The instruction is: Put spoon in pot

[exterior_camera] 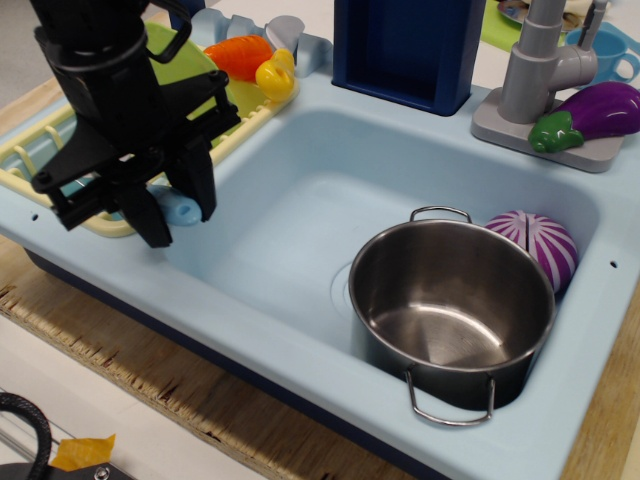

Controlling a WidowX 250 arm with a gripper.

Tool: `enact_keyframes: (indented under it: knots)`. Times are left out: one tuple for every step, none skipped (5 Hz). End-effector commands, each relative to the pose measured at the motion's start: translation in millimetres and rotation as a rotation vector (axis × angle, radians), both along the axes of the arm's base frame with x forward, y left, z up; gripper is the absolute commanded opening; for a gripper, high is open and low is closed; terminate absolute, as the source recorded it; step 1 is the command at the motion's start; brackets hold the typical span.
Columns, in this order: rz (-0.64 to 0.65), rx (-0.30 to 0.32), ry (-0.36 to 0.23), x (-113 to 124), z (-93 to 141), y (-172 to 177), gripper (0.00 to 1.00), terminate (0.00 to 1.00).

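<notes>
The shiny steel pot (450, 310) with two wire loop handles stands empty in the right part of the light blue sink. My black gripper (178, 212) is at the left sink edge, over the yellow dish rack, with its two fingers partly closed and pointing down. The spoon's light blue handle (180, 209) lies between the fingers on the rack's front edge. Its bowl is hidden behind the gripper. I cannot tell whether the fingers touch the handle.
A purple-white striped ball (538, 243) sits behind the pot. The yellow rack (248, 112) holds a green plate (186, 66), a carrot and a yellow piece. A grey tap (540, 62), an eggplant (594, 112) and a dark blue box (408, 48) stand at the sink's back rim (300, 95).
</notes>
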State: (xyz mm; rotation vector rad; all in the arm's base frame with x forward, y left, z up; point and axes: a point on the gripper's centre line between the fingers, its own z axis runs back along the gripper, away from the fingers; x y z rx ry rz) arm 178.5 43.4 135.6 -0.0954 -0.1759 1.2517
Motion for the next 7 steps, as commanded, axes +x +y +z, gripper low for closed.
enact_keyframes:
  knots:
    - [-0.063,0.065,-0.108,15,39,-22,0.0,0.0]
    - [-0.12,0.032,-0.143,21,49,-49,0.0,0.0]
    - [-0.142,-0.005,-0.165,18,61,-84,0.0,0.0]
    - [-0.114,-0.11,-0.126,3,59,-116,0.0,0.0]
    - [-0.096,-0.213,-0.07,-16,59,-141,0.0,0.0]
    - [-0.083,-0.265,-0.081,-24,54,-156,0.0,0.0]
    - [-0.127,-0.388,-0.09,-23,42,-177,0.0,0.0]
